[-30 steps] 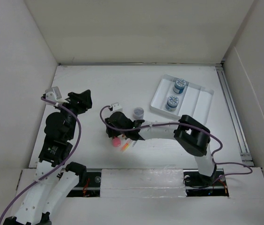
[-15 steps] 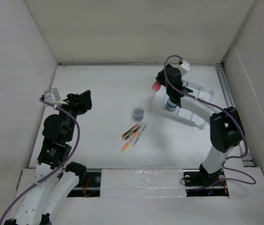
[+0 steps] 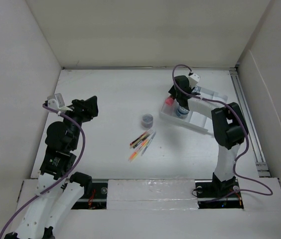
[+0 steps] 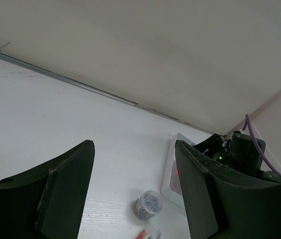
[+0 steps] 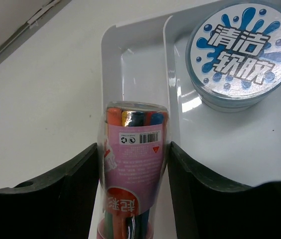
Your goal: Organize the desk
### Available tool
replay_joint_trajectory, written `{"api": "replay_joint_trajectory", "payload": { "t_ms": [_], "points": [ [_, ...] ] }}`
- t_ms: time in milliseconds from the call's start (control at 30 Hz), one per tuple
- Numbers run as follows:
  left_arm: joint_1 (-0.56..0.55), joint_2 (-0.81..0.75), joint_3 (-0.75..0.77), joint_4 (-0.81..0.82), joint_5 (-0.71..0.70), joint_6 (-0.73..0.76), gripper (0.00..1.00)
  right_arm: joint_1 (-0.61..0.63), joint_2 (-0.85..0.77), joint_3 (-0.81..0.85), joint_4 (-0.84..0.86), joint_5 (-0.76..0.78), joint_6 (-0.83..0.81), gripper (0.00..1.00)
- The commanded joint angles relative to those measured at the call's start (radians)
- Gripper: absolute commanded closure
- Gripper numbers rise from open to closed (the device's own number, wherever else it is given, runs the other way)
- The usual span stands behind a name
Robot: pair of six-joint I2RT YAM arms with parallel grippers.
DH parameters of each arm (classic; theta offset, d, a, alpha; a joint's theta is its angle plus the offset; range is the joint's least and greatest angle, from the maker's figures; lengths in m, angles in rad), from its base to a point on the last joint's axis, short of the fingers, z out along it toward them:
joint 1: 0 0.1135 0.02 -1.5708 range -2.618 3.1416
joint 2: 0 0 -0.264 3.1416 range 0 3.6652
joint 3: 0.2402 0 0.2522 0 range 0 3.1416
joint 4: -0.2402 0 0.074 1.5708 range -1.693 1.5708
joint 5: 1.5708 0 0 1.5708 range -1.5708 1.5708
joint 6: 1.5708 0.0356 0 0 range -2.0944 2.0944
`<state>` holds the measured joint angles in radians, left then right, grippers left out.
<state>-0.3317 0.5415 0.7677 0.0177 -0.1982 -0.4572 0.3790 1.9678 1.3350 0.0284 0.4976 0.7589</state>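
Though overhead shows only pink, the right end effector [image 5: 133, 152] pinches a barcoded pen tube [image 5: 130, 184] — wrist view.

The left arm [image 3: 58, 149] and right arm [image 3: 221, 159] share one look: white links, bulky black joint housings. A purple cable [image 3: 83, 141] loops loosely along each. A small white camera block [image 3: 57, 99] caps each wrist. The fingers [image 4: 66, 189] are matte black, broad, wedge-shaped.

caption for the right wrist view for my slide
Right jaws grip a pink-labelled pen pack over the narrow slot of a white tray, next to a round blue-splash tin.
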Motion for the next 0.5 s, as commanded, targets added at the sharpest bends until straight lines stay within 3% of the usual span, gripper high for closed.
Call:
{"api": "replay_joint_trajectory", "payload": {
  "t_ms": [0, 100, 300, 367, 467],
  "points": [
    [0.000, 0.005, 0.021, 0.048, 0.016, 0.003, 0.38, -0.006, -0.024, 0.049, 0.021, 0.030, 0.023, 0.51],
    [0.000, 0.003, 0.019, 0.045, 0.008, 0.003, 0.38, -0.006, -0.037, 0.024, 0.039, 0.030, 0.023, 0.35],
    [0.000, 0.002, 0.019, 0.045, 0.016, 0.003, 0.38, 0.023, -0.090, 0.000, 0.045, 0.071, -0.010, 0.26],
    [0.000, -0.003, 0.019, 0.050, 0.023, 0.003, 0.38, 0.038, -0.115, -0.008, 0.045, 0.081, -0.018, 0.26],
    [0.000, -0.003, 0.019, 0.044, 0.008, 0.003, 0.38, 0.089, -0.197, -0.077, 0.117, 0.108, -0.098, 0.45]
  ]
}}
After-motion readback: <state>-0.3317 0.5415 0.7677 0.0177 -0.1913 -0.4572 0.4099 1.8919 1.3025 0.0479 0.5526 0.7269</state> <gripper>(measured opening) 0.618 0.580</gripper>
